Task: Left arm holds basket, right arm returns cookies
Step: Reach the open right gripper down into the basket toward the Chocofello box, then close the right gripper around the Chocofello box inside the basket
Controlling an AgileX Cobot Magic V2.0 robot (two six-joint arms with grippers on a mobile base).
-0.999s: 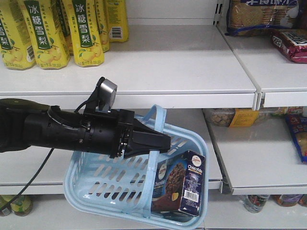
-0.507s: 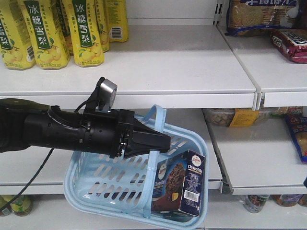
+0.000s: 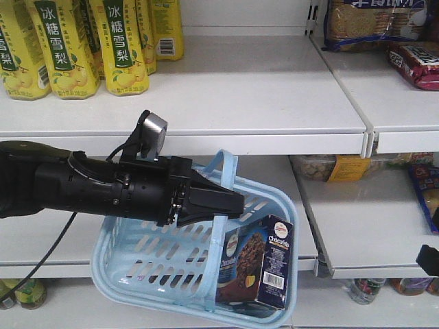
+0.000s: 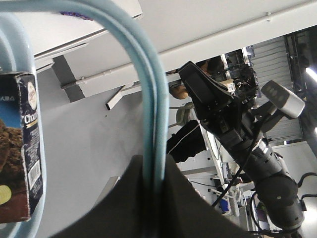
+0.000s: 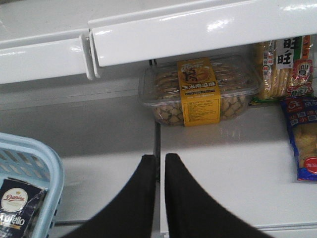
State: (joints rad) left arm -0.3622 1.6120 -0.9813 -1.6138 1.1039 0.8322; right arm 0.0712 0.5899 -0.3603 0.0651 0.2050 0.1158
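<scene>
The light blue basket hangs tilted in front of the lower shelf. My left gripper is shut on its hoop handle, which runs between the jaws. The dark navy cookies carton stands upright in the basket's near right corner and shows at the left edge of the left wrist view. My right gripper is slightly open and empty, over the white shelf to the right of the basket rim. The right arm just shows at the right edge, apart from the basket.
Yellow drink bottles line the upper shelf at left. A clear biscuit pack with a yellow label lies at the back of the lower shelf, and snack bags lie to its right. A shelf-edge rail runs above.
The right arm has come a little into the front view at the lower right edge. The left arm, basket and cookies have not moved.
</scene>
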